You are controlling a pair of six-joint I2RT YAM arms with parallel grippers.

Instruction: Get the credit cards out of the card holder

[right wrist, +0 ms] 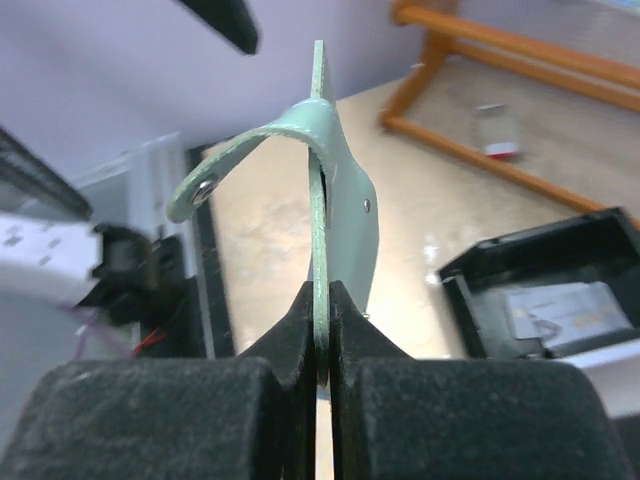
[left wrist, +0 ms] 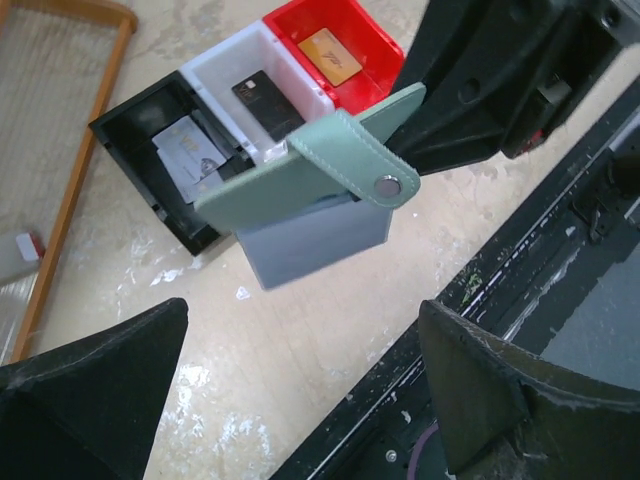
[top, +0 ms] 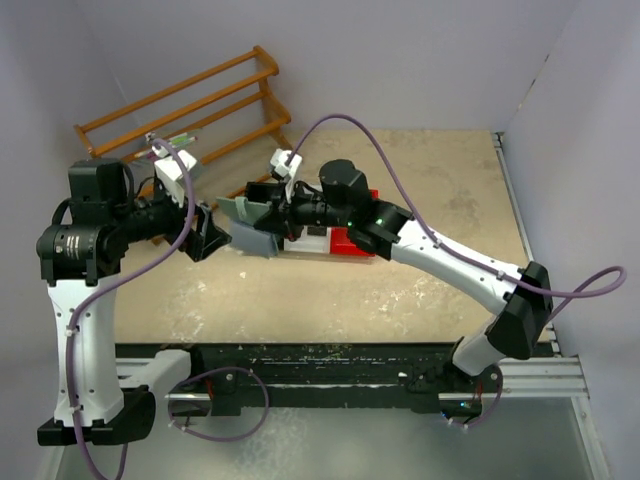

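Red bin, white bin, black bin abreast; wooden rack

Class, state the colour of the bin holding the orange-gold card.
Red plastic bin, clearest in the left wrist view.

Pale lilac walls, mottled beige tabletop, wooden rack at back left

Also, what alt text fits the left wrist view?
A green card holder, flap undone, is pinched by the right gripper in front of three bins: a black bin with a grey card, a white bin with a black card, a red bin with an orange card. The open left gripper frames the bottom.
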